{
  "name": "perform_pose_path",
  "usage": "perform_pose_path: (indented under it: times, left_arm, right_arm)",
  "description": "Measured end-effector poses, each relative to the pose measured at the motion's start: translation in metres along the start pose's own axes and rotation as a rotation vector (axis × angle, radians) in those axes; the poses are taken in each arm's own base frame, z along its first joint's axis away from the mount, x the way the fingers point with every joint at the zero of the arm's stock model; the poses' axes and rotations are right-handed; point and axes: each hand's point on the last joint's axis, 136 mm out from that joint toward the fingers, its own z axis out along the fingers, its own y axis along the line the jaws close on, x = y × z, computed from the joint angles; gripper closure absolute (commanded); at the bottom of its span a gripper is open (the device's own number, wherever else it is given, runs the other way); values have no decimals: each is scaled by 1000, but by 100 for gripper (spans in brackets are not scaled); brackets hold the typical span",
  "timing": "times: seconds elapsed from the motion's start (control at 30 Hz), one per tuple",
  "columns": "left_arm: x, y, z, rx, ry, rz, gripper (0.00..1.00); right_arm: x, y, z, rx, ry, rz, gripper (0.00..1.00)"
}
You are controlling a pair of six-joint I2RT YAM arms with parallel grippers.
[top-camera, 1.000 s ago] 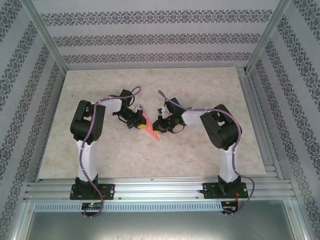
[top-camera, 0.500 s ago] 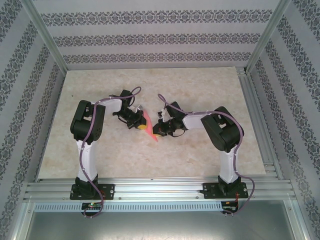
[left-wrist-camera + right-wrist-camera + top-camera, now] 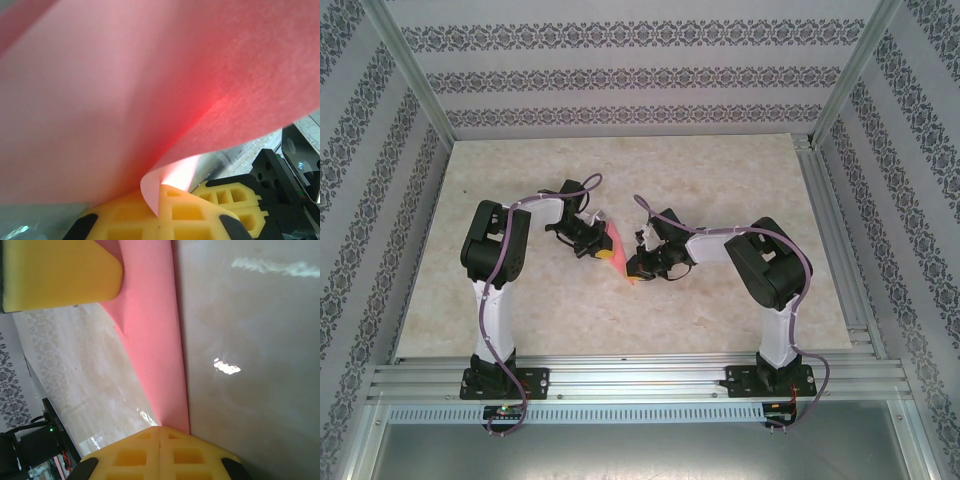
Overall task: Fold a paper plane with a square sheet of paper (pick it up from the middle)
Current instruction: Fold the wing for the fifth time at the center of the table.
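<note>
Left gripper [image 3: 160, 216]: pads closed, pinching an edge of the paper [image 3: 150, 90]. Right gripper [image 3: 159, 432]: pads closed on the paper's narrow tip. Paper: folded pink strip at mid-table [image 3: 720, 180], long axis running far-left to near-right. The right arm holds one end, the left an edge about midway along. The next crease likely depends on that span. Brands, labels, writing: none legible.

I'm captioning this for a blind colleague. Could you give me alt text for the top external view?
Over a marbled table, the robot's left fingers and right fingers meet, both shut on one folded pink-red paper between them. Patterned walls surround the table.
</note>
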Motion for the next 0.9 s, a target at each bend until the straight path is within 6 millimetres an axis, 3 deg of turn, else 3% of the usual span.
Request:
perform_pose_path:
  times: [0.27, 0.47, 0.67, 0.77, 0.9]
  left_arm:
    - [-2, -3, -3, -3, -6, 0, 77]
    - [-14, -6, -22, -46, -83, 7, 68]
    - [-21, -22, -57, -62, -195, 25, 71]
    - [-19, -42, -74, -24, -247, 41, 80]
    - [-15, -73, -84, 82, -263, 72, 83]
  right_arm:
    - [0, 0, 1, -10, 5, 4, 100]
    - [0, 0, 1, -16, 8, 6, 100]
    - [0, -1, 1, -21, 11, 8, 100]
    - [0, 0, 1, -22, 11, 7, 100]
    - [0, 0, 2, -23, 12, 8, 100]
